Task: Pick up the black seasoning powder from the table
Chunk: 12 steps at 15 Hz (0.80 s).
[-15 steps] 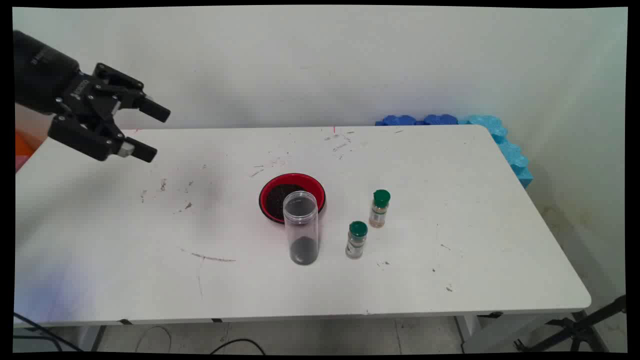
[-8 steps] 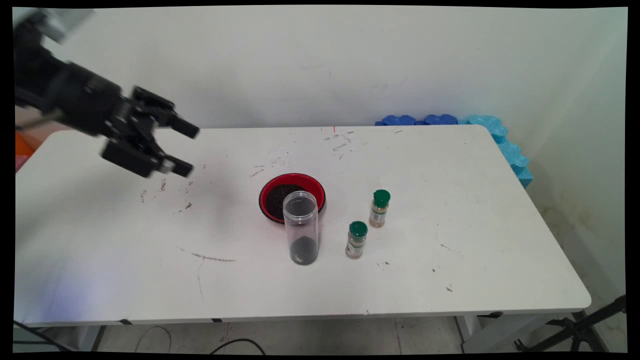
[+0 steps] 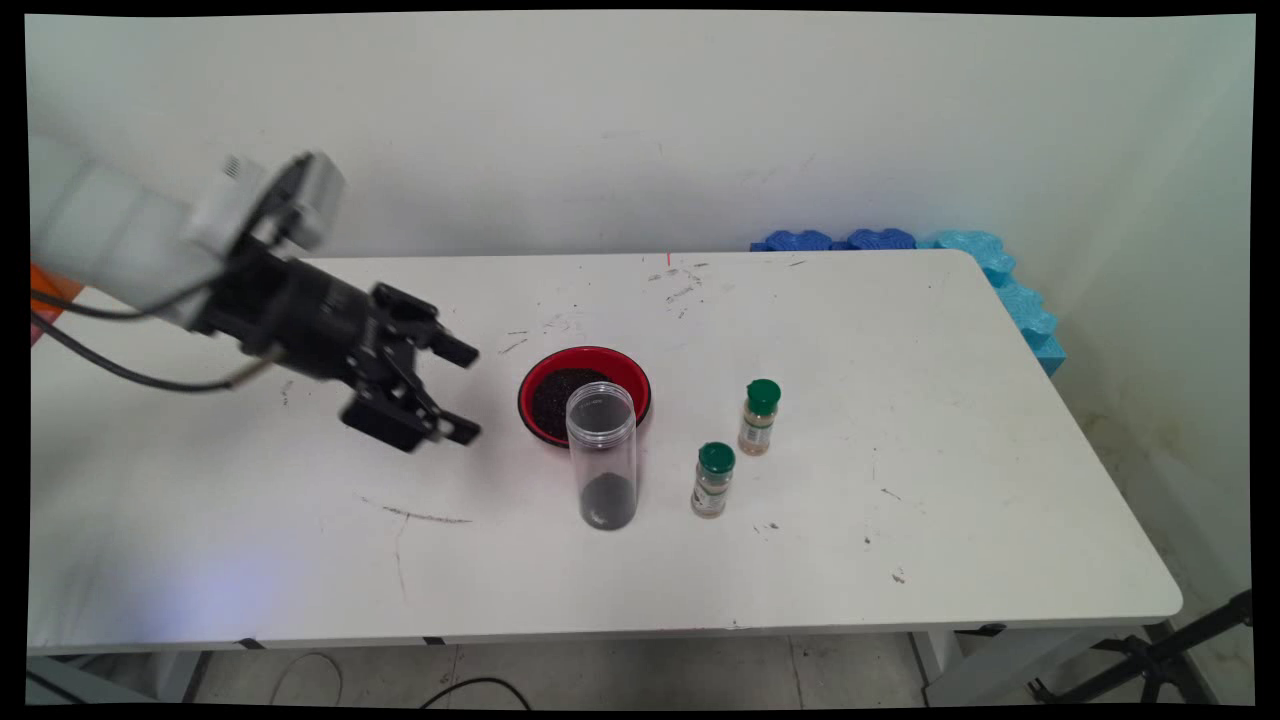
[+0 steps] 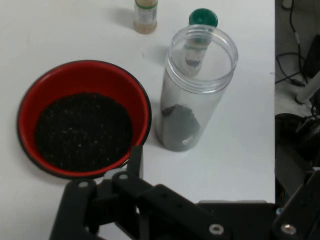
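Claw (image 3: 462, 392) spread wide, empty, over the tabletop (image 3: 900, 560) just short of red bowl (image 3: 584, 393) and clear jar (image 3: 603, 455); keep it level.

Lab: robot arm (image 3: 120, 240) over scuffed white table (image 3: 900, 400)

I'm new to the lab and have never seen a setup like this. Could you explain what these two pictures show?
A white robot arm with a black two-fingered hand reaches over a white table. One picture looks down from a fixed camera; the other comes from a camera on the hand. The hand is open and holds nothing. Beside it stand a red bowl of dark grains and a clear open jar with dark grains at the bottom. Farther off stand two green-capped spice bottles.
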### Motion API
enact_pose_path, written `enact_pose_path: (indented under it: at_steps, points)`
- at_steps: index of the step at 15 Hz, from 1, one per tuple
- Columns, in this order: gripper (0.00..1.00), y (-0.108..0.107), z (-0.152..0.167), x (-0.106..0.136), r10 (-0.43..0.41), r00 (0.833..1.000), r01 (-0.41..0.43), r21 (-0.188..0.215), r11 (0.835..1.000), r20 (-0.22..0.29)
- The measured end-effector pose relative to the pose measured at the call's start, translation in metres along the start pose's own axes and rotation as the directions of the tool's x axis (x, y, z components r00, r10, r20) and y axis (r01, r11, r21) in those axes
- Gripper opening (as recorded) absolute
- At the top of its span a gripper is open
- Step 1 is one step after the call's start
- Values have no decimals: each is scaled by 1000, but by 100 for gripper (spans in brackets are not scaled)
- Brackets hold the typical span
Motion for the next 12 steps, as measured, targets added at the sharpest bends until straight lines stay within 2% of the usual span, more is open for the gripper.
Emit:
enact_pose_path:
  at_steps: [3, 12]
  points:
    - [100, 2, 32, -3, 0, 1000, 0, -6, 1000, -2]
    - [100, -1, 98, 0, 4, 1000, -5, -15, 1000, -25]
